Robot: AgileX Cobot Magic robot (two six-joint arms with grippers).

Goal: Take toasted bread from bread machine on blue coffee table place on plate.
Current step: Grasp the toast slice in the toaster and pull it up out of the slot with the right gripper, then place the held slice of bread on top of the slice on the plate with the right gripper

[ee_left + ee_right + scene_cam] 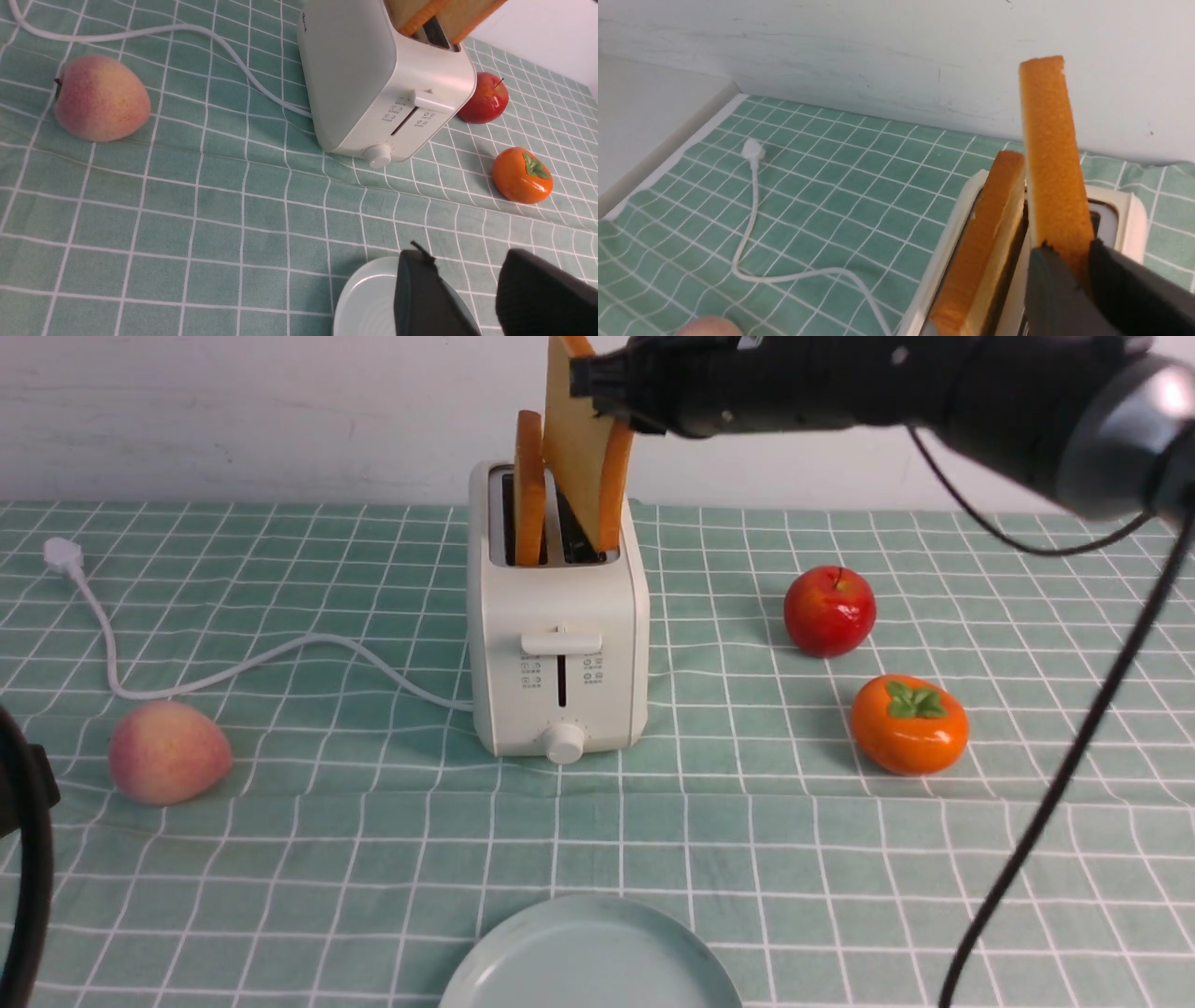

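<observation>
The right gripper was pinched tight on the top part of one slice of toast. That slice was pulled up high and leaned over, but its bottom corner was in the right slot of the bread machine. The other slice stood straight in the left slot, poking out of the top.

The bread machine sat in the middle of the bench, and its white cord curled away to the left. The plate lay at the near edge of the bench with nothing on it. The left gripper hung well above the bench with a gap between its fingers, holding nothing.

A peach lay on the left. A red apple and an orange persimmon lay on the right, near each other.
</observation>
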